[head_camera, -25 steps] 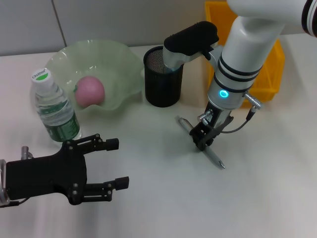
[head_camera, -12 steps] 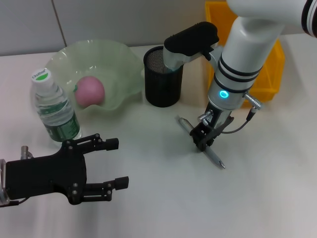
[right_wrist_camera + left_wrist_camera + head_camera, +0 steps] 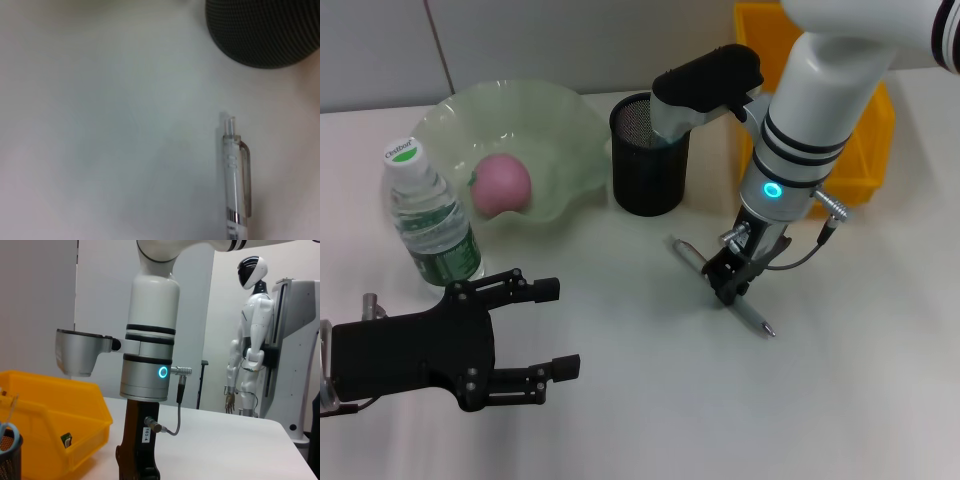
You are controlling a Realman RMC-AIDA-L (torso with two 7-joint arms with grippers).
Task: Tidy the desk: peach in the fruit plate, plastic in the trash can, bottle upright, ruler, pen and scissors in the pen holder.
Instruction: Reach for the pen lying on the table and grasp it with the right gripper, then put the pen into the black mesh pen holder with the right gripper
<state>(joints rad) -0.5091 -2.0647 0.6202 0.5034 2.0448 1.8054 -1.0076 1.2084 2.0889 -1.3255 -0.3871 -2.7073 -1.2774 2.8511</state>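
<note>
A clear pen [image 3: 752, 317] lies slanted on the white table in front of the black mesh pen holder [image 3: 648, 158]. My right gripper [image 3: 728, 284] is down at the pen's middle with its fingers closed on it. The right wrist view shows the pen's clip end [image 3: 235, 170] near the pen holder's base [image 3: 265, 30]. A pink peach [image 3: 501, 184] lies in the green fruit plate [image 3: 560, 115]. A water bottle [image 3: 428, 218] stands upright at the left. My left gripper [image 3: 558, 329] is open and empty near the table's front left.
A yellow bin [image 3: 868, 120] stands at the back right, behind my right arm; it also shows in the left wrist view [image 3: 50, 410]. A white humanoid robot [image 3: 250, 340] stands far off in the room.
The pen has shifted slightly, its far end moving left, with the right gripper on it. The left arm has not moved.
</note>
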